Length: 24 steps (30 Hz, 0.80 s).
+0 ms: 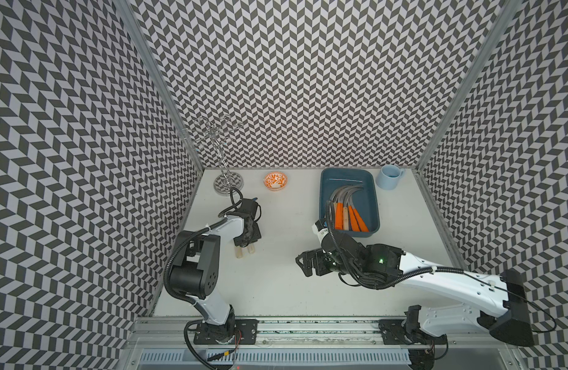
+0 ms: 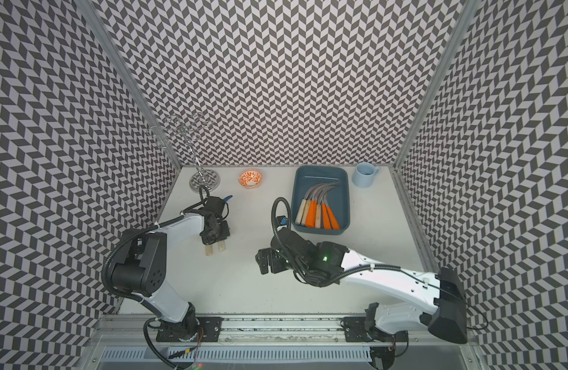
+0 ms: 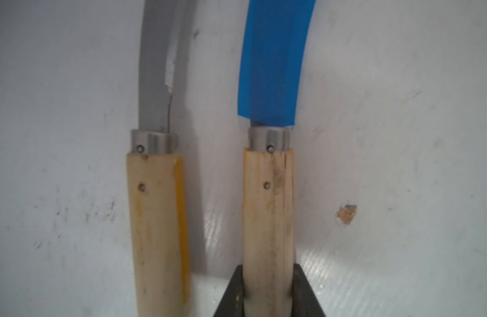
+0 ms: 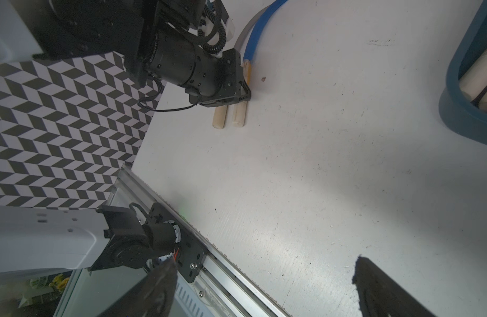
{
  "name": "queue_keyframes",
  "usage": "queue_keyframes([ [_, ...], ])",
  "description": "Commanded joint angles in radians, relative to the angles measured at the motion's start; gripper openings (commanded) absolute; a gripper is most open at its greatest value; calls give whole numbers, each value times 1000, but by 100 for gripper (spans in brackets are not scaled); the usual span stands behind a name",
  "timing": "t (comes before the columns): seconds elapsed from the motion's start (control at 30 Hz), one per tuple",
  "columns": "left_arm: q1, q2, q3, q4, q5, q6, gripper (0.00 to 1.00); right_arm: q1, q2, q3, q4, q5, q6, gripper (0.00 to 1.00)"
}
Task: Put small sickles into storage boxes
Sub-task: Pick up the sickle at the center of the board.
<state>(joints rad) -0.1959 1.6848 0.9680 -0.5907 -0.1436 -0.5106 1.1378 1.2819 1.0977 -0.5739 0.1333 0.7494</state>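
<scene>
**Grip, left wrist view.** The left gripper [image 3: 268, 293] is clamped on the pale wood handle of the blue-bladed sickle [image 3: 272, 68]. One dark finger [image 3: 231, 296] presses each side of the handle around its middle. The grey-bladed sickle [image 3: 154, 214], also wood-handled, lies just beside it, parallel and outside the grip. Both lie on the white table [image 1: 276, 288].

**Top views.** In both top views the gripper body hides this contact. Only two handle butts show on its near side, and a blue blade tip [image 1: 255, 200] shows beyond the wrist.

**Right wrist view.** The blue blade [image 4: 253, 41] and the grey blade arc side by side away from the left gripper. The right gripper [image 4: 264, 274] stands wide, with bare table between its fingers [image 4: 165, 277], and holds nothing.

**Orientation.** The long axis of both sickles runs near-to-far. The butts point toward the base rail. The blades point toward the back wall and curve to the robot's right.

**Tray.** The tray [image 1: 370, 205] sits at the far right of the table, with its long axis near-to-far. The stored sickles [image 2: 321, 208] lie inside it side by side, with orange and pale handles at the near end. Their grey blades fan toward the far end and bend right. In a top view the right arm's cable [image 1: 327, 214] crosses the tray's left edge and covers part of the pale handles. In a top view where the cable stands clear of the tray, the pale handles [image 2: 300, 213] show whole.
</scene>
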Motion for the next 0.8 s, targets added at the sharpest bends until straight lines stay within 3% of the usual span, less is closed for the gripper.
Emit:
queue_keyframes([
  [0.0, -16, 8, 41, -36, 0, 15, 0, -29, -17, -3, 32, 4, 6, 99],
  [0.43, -142, 7, 151, -134, 15, -33, 0, -171, -112, -50, -13, -11, -11, 100],
  [0.77, -259, 54, 317, -207, 29, -94, 0, -265, -195, -64, -78, -14, -47, 100],
])
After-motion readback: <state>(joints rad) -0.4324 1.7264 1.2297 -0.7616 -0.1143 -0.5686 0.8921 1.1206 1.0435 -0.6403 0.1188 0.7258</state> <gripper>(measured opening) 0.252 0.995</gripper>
